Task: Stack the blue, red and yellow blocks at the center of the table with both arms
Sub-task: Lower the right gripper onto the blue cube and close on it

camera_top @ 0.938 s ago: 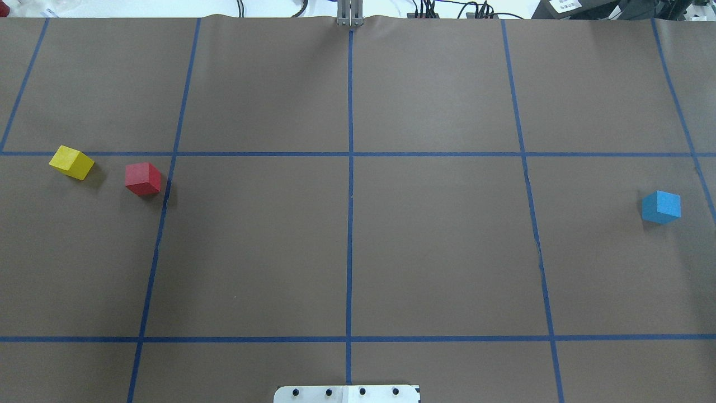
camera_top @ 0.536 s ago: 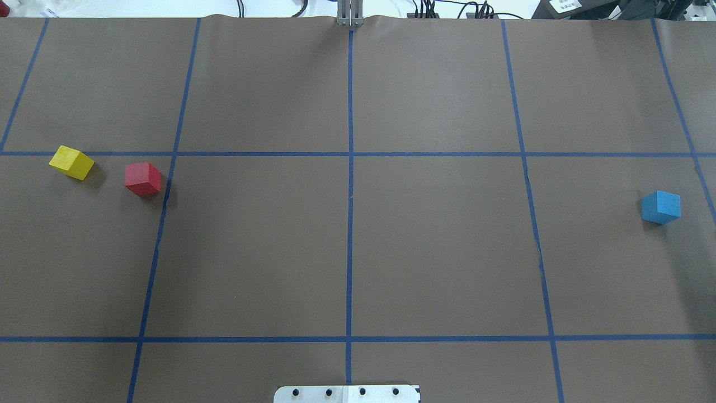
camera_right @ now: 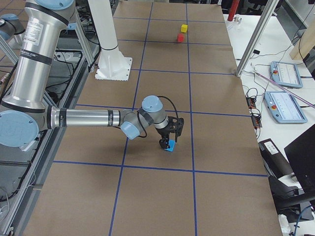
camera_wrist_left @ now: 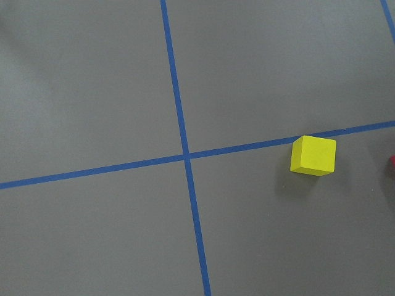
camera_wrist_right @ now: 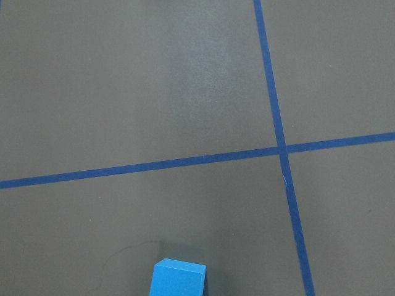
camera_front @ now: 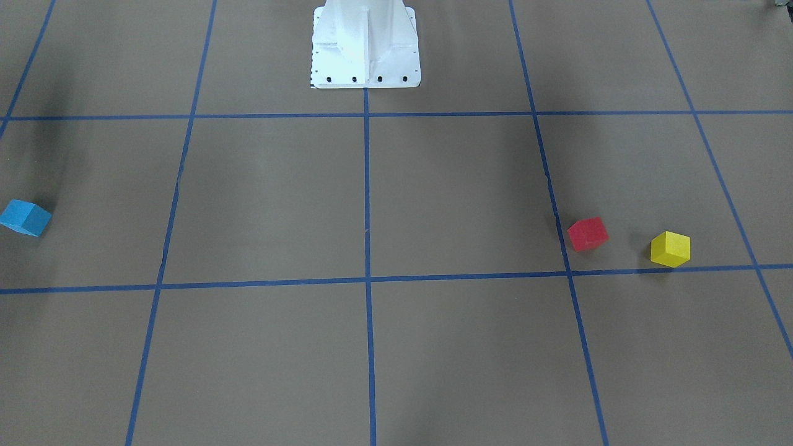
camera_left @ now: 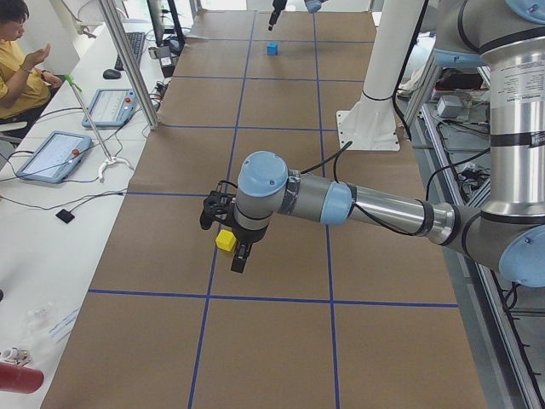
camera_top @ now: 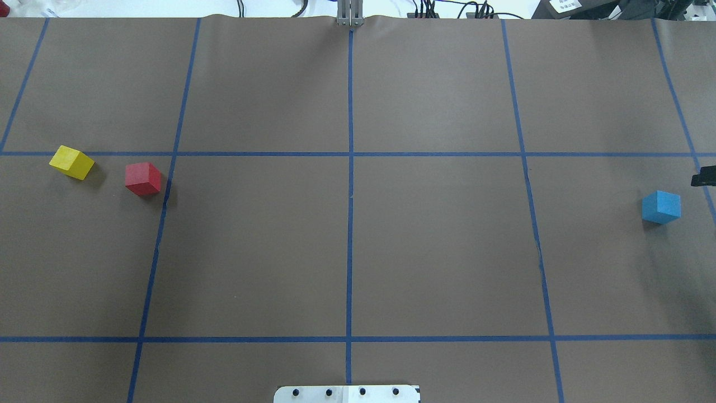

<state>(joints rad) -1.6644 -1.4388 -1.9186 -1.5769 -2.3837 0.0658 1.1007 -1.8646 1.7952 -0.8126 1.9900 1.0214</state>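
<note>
The yellow block (camera_top: 71, 162) and the red block (camera_top: 143, 178) lie side by side at the table's left. The blue block (camera_top: 661, 206) lies alone at the far right. My left gripper (camera_left: 236, 253) hangs just above the yellow block (camera_left: 226, 241); it is open. Its wrist view shows the yellow block (camera_wrist_left: 313, 155) off to the right. My right gripper (camera_right: 166, 141) hangs over the blue block (camera_right: 170, 147). Only a black tip of it (camera_top: 703, 176) shows overhead, but it is open. The right wrist view shows the blue block (camera_wrist_right: 178, 279) at its bottom edge.
Blue tape lines divide the brown table cover (camera_top: 436, 246) into squares. The robot's white base (camera_front: 365, 46) stands at the near middle edge. An operator (camera_left: 17, 60) sits at a side desk with tablets.
A black tip of my right gripper has come into the overhead view at the right edge, beyond the blue block. The three blocks have not moved.
</note>
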